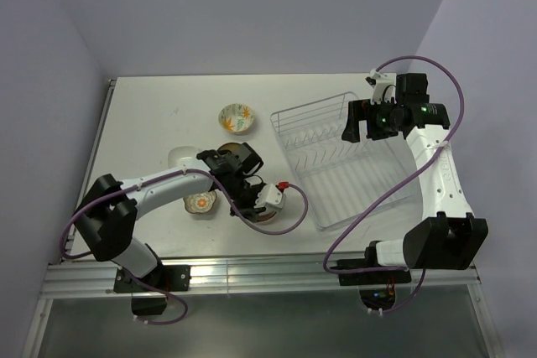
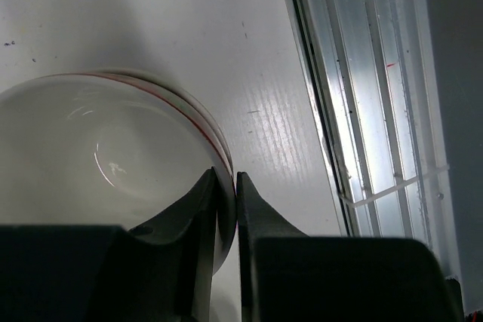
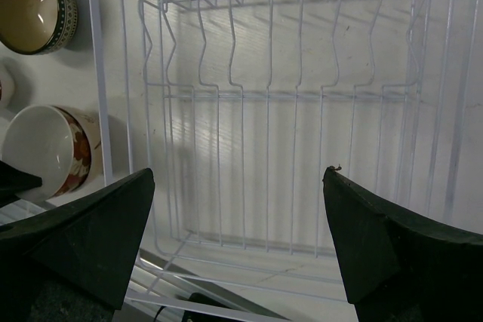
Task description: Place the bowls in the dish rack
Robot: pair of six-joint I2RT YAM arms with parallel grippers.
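My left gripper (image 2: 226, 180) is shut on the rim of the red-outside, white-inside bowl (image 2: 98, 156), one finger inside and one outside. In the top view that gripper (image 1: 267, 200) and bowl (image 1: 288, 214) are near the table's front edge, left of the dish rack (image 1: 344, 157). The bowl also shows in the right wrist view (image 3: 49, 156). My right gripper (image 1: 359, 127) is open and empty above the rack's far end; the rack's white tines (image 3: 272, 96) show between its fingers (image 3: 238, 173). No bowl shows in the rack. The yellow-green bowl shows at the upper left of the right wrist view.
A cream bowl with orange flowers (image 1: 237, 117) stands at the back. The white squarish bowl (image 1: 180, 158) and the flower-shaped patterned bowl (image 1: 200, 202) flank the left arm. The yellow-green bowl (image 3: 34, 5) sits left of the rack. A metal rail (image 2: 377, 111) runs along the front edge.
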